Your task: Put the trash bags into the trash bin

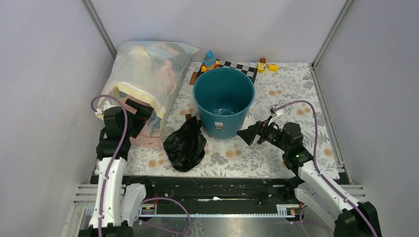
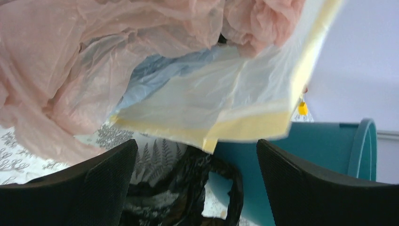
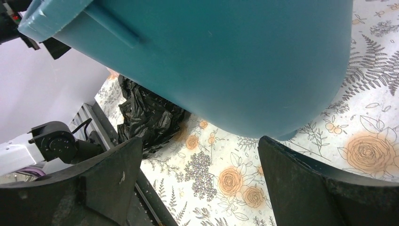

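the trash bags, i can only see one black crumpled bundle, lower middle of the overhead picture, on the floral cloth, just beside the foot of the trash bin, maybe touching it. which arm would you send?

the left gripper, i reckon. its fingers are spread apart with nothing between them, and its own camera shows the black plastic low in the middle of the frame, right under the gap. trouble is the big bag of crumpled plastic draped across the top of that view, with the gripper close against it.

and the right gripper?

also wide apart and empty, pointed at the bin's wall from the right of the picture. the bundle lies beyond the bin's base from there, so i'd say it's better placed to steady the bin.

so how to do it well?

bring the left fingers down onto the peak of the bundle, clear of the yellowish plastic, and pinch a thick fold, since thin glossy film will likely slip. then lift high enough to clear the rim before carrying it rightward in the overhead picture, over the open mouth.
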`<act>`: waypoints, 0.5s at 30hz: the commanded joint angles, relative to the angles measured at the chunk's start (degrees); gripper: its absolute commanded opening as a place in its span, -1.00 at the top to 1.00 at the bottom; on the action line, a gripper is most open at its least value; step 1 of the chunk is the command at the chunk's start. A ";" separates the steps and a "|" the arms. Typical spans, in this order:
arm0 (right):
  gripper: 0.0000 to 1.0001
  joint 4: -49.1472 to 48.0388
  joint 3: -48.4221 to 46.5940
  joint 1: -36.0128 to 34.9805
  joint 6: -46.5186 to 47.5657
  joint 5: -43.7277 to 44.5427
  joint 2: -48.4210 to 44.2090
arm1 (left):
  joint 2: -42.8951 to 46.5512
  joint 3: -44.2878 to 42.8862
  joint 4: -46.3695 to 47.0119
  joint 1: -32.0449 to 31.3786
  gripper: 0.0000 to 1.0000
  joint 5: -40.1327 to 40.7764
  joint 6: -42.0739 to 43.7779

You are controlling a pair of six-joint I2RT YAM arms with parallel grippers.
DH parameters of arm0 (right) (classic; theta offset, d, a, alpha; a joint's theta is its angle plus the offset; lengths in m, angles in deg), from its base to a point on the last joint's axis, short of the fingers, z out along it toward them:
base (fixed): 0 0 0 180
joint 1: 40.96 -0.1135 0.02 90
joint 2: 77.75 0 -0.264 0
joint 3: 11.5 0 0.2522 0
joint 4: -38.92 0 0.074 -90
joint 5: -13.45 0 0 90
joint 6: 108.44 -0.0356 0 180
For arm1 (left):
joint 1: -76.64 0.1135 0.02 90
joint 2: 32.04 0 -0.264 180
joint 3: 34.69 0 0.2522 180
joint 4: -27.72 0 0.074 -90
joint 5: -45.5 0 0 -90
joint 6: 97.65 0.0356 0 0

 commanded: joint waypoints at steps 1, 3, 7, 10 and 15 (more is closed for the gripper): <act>-0.99 -6.08 0.39 -0.56 -0.19 -2.08 2.32 | 5.30 -5.15 -11.41 -0.21 -0.97 -3.60 4.65; -0.99 -8.59 0.99 -0.93 -0.33 -1.98 3.84 | 8.41 -4.67 -11.70 -0.32 -0.97 -6.11 5.24; -0.99 -14.17 1.19 -1.67 -0.62 -0.32 8.11 | 11.30 -0.04 -7.19 -1.96 -0.88 -12.67 5.54; -0.99 -17.45 0.10 -2.32 -1.11 0.94 12.08 | 10.38 1.91 -5.51 -6.19 -0.88 -11.58 5.54; -0.99 -23.77 -1.46 -3.79 -2.02 4.26 19.23 | 8.42 2.55 -3.04 -21.89 -0.88 0.39 5.54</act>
